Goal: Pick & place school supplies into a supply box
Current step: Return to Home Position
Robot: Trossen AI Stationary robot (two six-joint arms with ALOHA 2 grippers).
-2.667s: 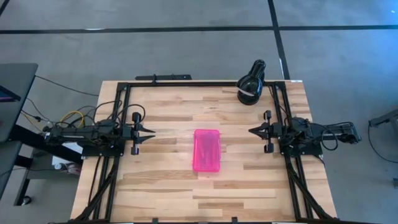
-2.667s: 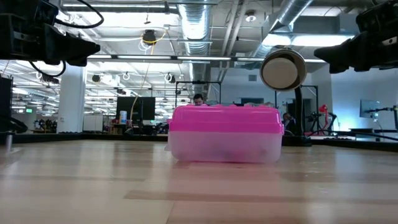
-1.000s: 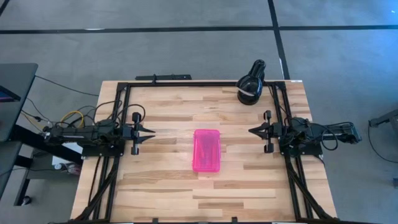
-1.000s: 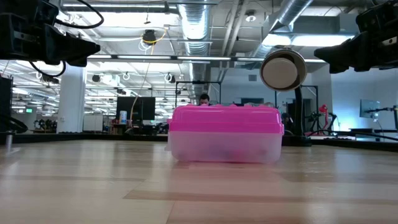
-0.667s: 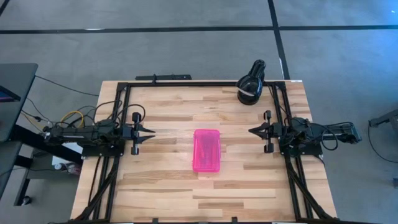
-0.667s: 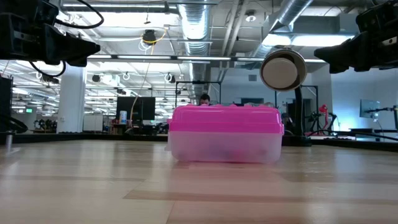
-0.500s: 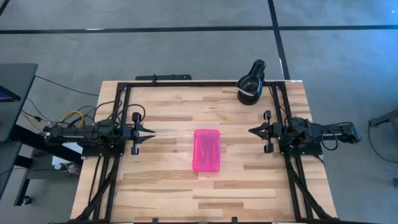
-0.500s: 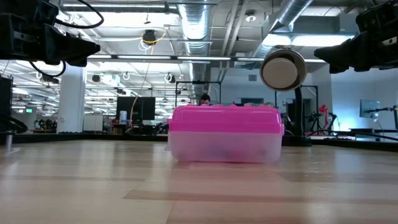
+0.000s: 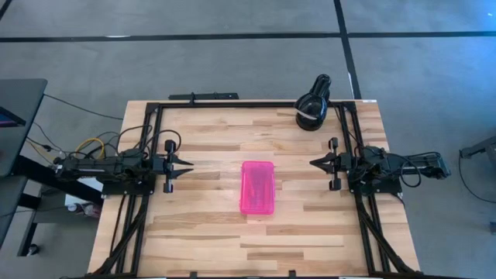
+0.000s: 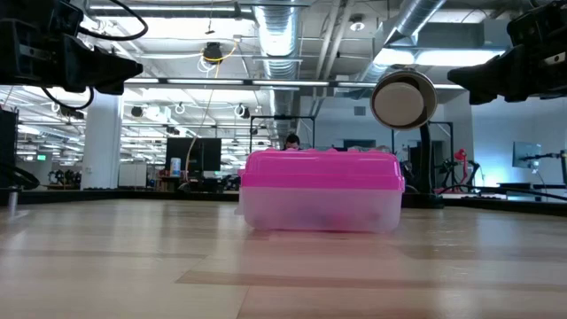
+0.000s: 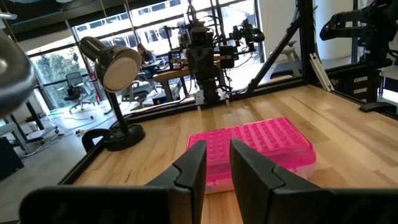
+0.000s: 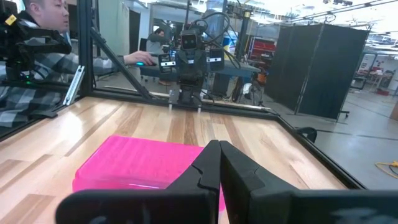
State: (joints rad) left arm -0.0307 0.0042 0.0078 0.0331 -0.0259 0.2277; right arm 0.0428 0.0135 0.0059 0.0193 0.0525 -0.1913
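Observation:
The supply box [image 9: 258, 187], hot pink lid over a clear base, lies shut on its base at the table's middle; it also shows in the low view [image 10: 319, 190] and both wrist views [image 11: 261, 146] [image 12: 137, 162]. No pens, pencils or scissors lie loose anywhere; what is inside the box cannot be made out. My left gripper [image 9: 191, 164] hovers left of the box, pointing at it, with a narrow gap between its fingers [image 11: 217, 155]. My right gripper [image 9: 311, 163] hovers to the right of the box, fingertips together [image 12: 219, 152].
A black desk lamp [image 9: 313, 105] with a white band stands at the far right corner, its round head facing the low camera [image 10: 403, 99]. Black frame rails [image 9: 232, 103] run along the far edge and both sides. A person [image 12: 31, 37] sits beyond the table's edge.

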